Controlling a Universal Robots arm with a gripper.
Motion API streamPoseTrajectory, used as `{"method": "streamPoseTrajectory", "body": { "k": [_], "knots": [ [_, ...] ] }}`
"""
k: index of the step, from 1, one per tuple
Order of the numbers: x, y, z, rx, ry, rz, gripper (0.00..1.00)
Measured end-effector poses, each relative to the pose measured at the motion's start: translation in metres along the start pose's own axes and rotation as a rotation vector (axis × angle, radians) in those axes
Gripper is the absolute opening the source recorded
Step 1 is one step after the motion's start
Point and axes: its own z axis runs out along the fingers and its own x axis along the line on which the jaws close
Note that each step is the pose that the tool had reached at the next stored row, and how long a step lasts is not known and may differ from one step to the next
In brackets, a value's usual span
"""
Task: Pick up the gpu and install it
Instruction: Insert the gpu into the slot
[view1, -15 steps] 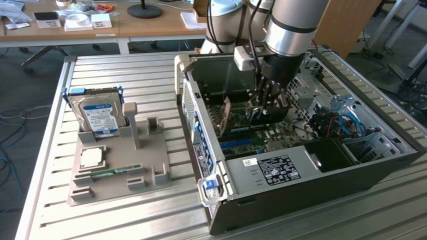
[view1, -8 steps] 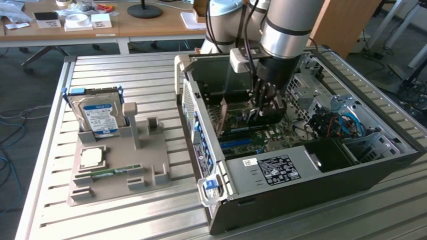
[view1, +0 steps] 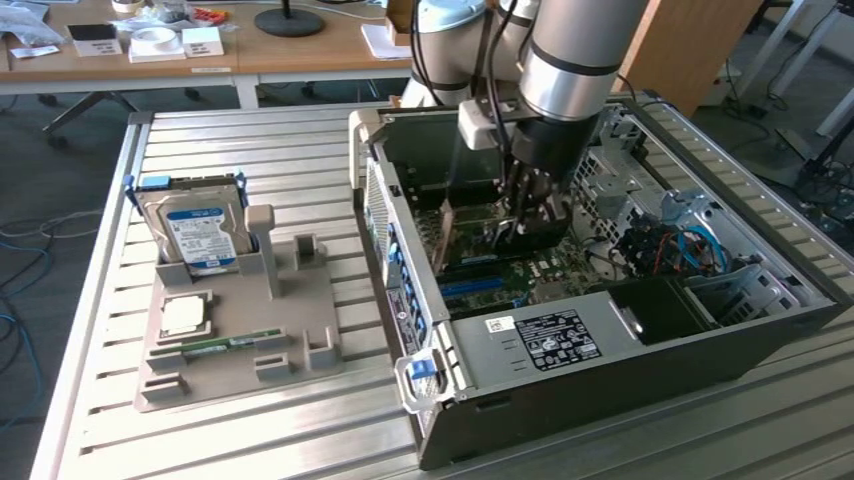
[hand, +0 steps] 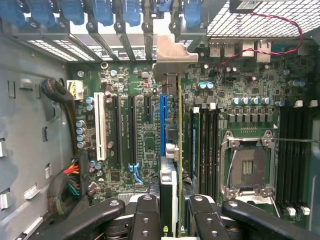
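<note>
Silver-grey arm (view1: 581, 35) with black joint bands; black fingers (hand: 145, 220) studded with round screws

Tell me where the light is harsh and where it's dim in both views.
Exterior view: daylight glares off the ribbed table, while inside the computer case it is shaded. Wrist view: the rear vent slots wash out white, the motherboard is evenly lit.

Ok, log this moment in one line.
pincer: shut on gpu | location: inside computer case | gpu: edge-on beside blue slot | seated: unclear
</note>
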Motion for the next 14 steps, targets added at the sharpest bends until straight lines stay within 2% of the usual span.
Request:
{"method": "streamPoseTrajectory", "body": {
  "k": [14],
  "knots": [
    [0.0020, 0.0054, 0.0048, -0.0003, 0.0000, -0.004, 0.27]
  ]
}}
